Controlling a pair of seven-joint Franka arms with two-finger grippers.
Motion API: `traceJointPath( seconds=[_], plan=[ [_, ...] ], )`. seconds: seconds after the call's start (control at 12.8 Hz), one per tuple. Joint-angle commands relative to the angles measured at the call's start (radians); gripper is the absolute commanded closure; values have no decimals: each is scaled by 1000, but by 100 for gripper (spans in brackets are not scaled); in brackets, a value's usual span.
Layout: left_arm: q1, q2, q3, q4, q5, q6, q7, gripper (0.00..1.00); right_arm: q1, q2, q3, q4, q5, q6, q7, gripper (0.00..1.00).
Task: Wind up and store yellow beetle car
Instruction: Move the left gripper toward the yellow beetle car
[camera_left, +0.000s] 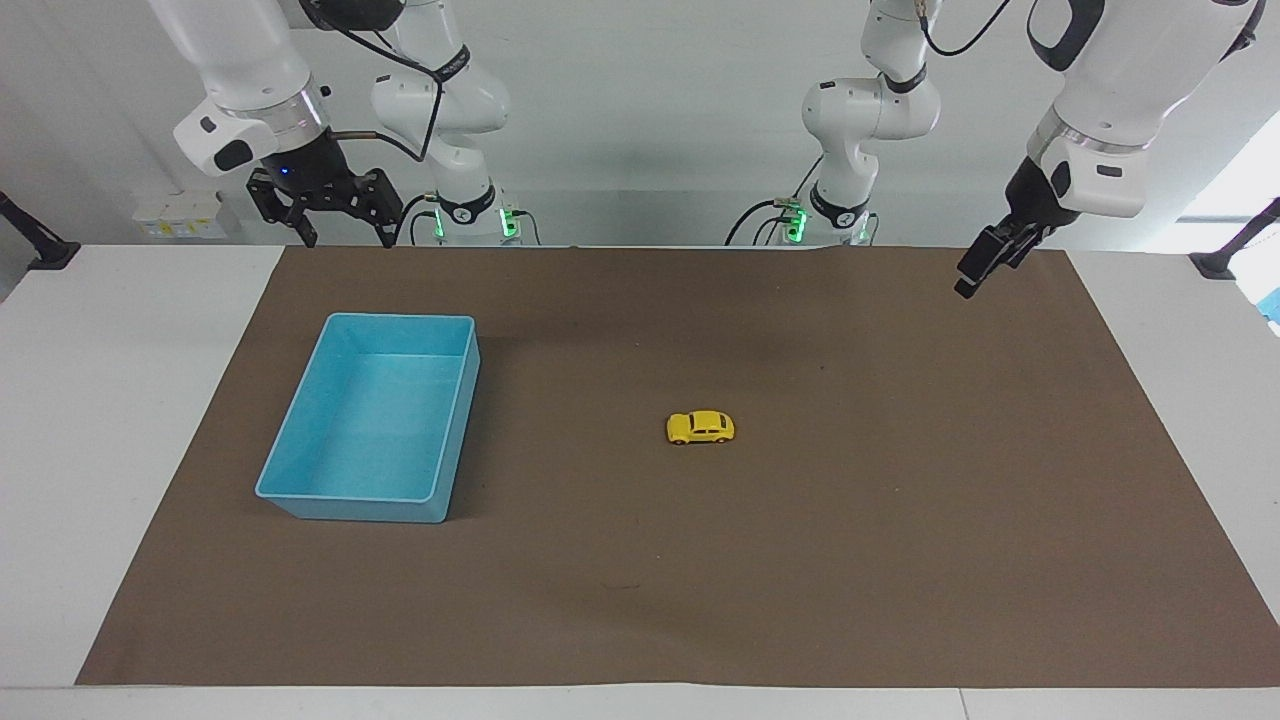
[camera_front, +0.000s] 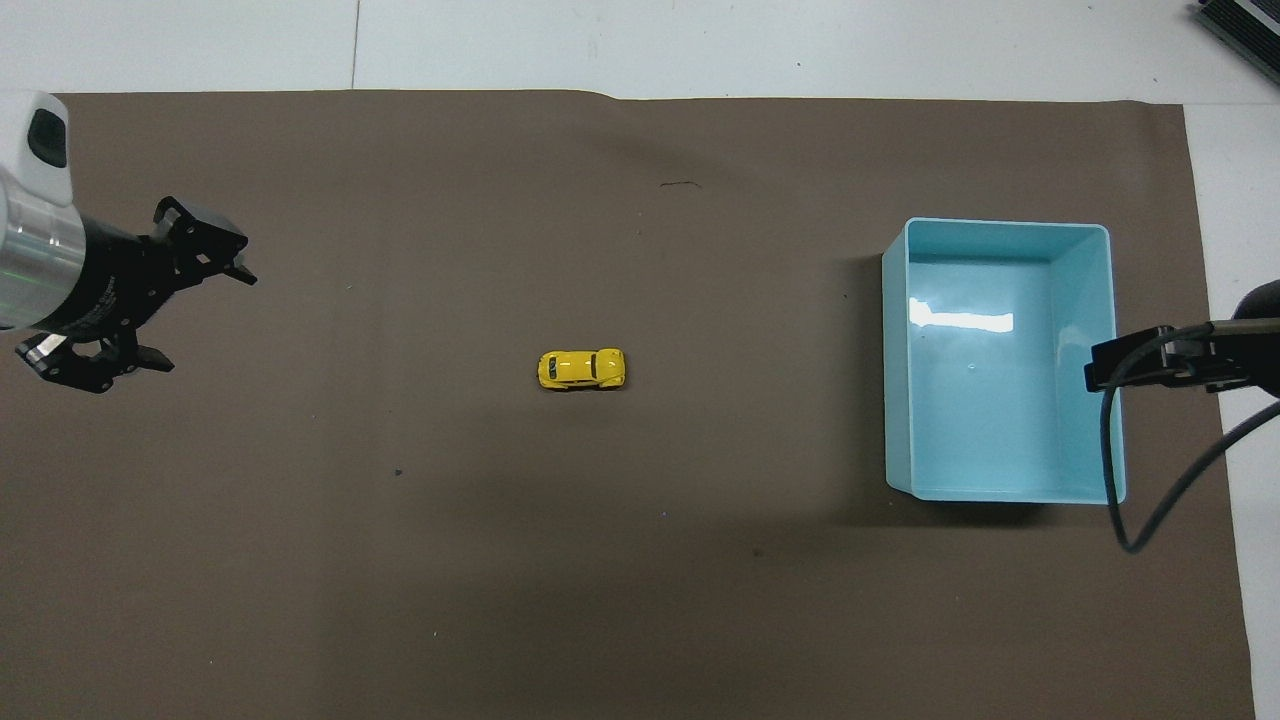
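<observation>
Risks from this frame: yellow beetle car (camera_left: 700, 428) sits on its wheels mid-mat, untouched, well apart from both grippers and from the blue bin (camera_left: 300, 440), which lies toward the right arm's end of the table

Left gripper (camera_front: 185, 315) is up in the air over the brown mat (camera_left: 900, 560) at the left arm's end, fingers spread with nothing between them, pointing straight down. Right gripper (camera_left: 340, 225) hangs over the mat edge on the robots' side of the bin, fingers spread, empty; looks like it's waiting

What could bite, my read:
- car is tiny and rounded, so a pinch across the curved roof could squirt it out; closing across the flat flanks looks safer
- it's on free wheels, so any finger contact before closure rolls it away along its long axis
- car's long axis runs along the table's length, so the left wrist has to turn to close across its width; a skewed approach means one finger lands first and pushes it
- winding likely means dragging it backward on the mat: too light and wheels slip, too hard and it could pop out of the grip
- if released wound-up and not inside the bin, it could drive off the mat
- bin has walls, so a low carry clips the rim
</observation>
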Motion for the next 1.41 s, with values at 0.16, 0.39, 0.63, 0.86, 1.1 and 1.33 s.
traceJointPath(
  seconds=[0.16,0.39,0.63,0.86,1.1,1.33],
  plan=[
    [-16,-14,15,-24,-36,44,-117,0,-5,1,-1,2,15,5,12,0],
    [-14,-10,13,-30,-51,96,-323,0,-5,1,-1,2,15,5,12,0],
    [-13,-9,15,-30,-109,92,-349,0,-5,1,-1,2,15,5,12,0],
    [-7,1,18,-27,-119,118,-470,0,-5,1,-1,2,15,5,12,0],
    [-45,49,18,-20,-102,153,-604,0,-5,1,-1,2,15,5,12,0],
    [-82,87,16,-15,-62,164,-690,0,-5,1,-1,2,15,5,12,0]
  ],
)
